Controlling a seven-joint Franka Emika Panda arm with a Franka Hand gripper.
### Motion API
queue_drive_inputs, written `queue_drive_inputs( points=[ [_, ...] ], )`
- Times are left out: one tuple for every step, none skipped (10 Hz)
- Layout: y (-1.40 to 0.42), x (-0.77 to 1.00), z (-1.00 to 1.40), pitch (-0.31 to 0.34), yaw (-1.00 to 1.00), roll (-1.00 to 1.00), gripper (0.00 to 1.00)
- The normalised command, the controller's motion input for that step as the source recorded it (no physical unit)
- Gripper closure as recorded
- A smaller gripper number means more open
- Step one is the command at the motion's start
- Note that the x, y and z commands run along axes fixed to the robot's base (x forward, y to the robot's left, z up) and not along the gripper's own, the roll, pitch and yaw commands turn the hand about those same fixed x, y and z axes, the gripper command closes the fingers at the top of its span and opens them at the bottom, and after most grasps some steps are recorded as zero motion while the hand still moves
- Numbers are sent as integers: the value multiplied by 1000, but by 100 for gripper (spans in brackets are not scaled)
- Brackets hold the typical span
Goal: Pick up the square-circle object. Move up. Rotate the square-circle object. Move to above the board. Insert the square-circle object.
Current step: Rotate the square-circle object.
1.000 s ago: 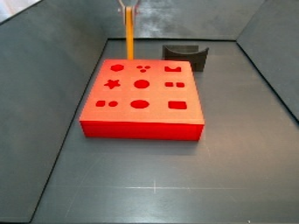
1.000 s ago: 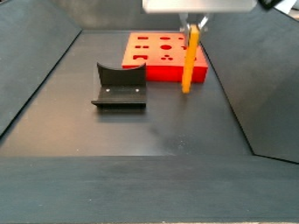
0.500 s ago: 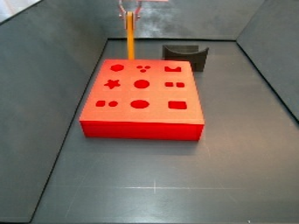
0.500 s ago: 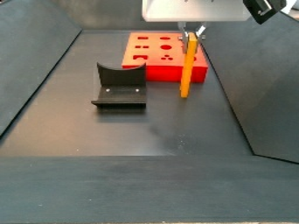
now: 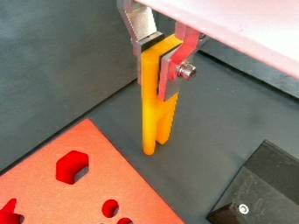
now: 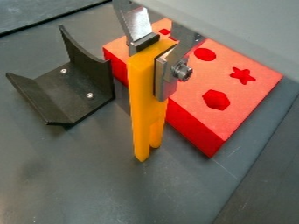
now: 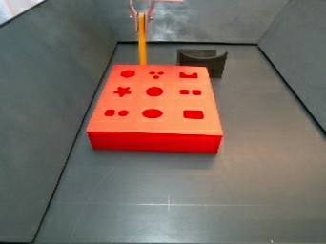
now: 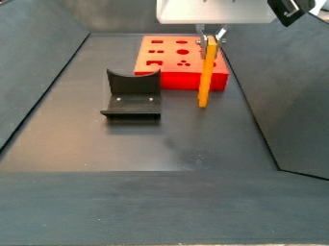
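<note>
The board (image 7: 154, 105) fills the middle of a side view, a broad flat red slab, matte, with a star, circles, squares and an oval cut into its top. The holder (image 8: 133, 92) sits at centre left in a side view, close by the board's near edge, dark grey, notched, with a curved back wall and small screws.

The bar (image 6: 146, 105) stands upright, long and orange-yellow, smooth as plastic, its two parallel prongs pointing down. In a side view it sits at top centre (image 7: 141, 43), by the board's far edge; in a wrist view the prongs rest on dark floor just beside the board's corner, not yet over a hole.

The gripper (image 6: 155, 54) is at the top of both wrist views, its silver plates clamped on the bar's upper end.

My read: lifting and rotating are done, and the bar stands on the floor beside the board. Next it needs to let go of the bar, leaving it upright.
</note>
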Motion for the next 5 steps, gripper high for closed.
queue_drive_inputs(
  points=[
    [13,-5,-228,-49,6,-58,100],
    [0,0,0,-49,6,142,0],
    [150,0,1000,-33,18,128,0],
    [146,-19,1000,-12,18,122,0],
    [110,-34,948,25,12,101,0]
  ],
)
